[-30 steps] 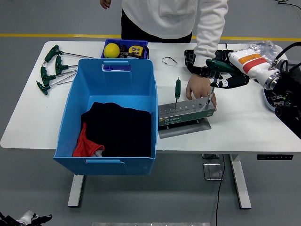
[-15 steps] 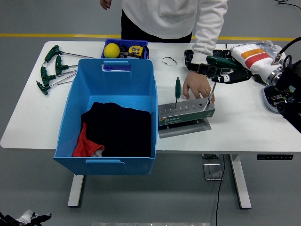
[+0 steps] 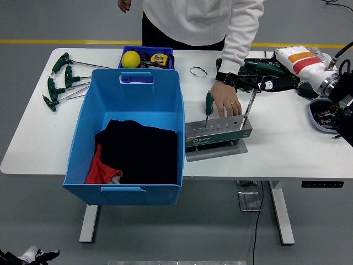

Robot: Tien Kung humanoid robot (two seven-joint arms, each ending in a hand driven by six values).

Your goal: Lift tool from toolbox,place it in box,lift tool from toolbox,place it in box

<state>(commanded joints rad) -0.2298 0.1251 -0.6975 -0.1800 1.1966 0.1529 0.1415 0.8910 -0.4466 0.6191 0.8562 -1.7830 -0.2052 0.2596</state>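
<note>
Two T-handle hex keys are showing at the SATA-labelled tool rack (image 3: 219, 134): one (image 3: 208, 107) standing at its 11 o'clock, one (image 3: 251, 99) being gripped by the right hand (image 3: 259, 81); a person's hand (image 3: 226, 100) is resting on the rack; one blue box (image 3: 128, 132) sitting at 9 o'clock.

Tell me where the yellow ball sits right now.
In the head view, the yellow ball sits at the far left-centre of the table, inside the small blue tray just behind the big blue bin, beside a tape measure.

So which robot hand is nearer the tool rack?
Right. The right hand grips a T-handle tool whose tip is at the rack. The left hand is at the bottom-left corner of the head view.
</note>
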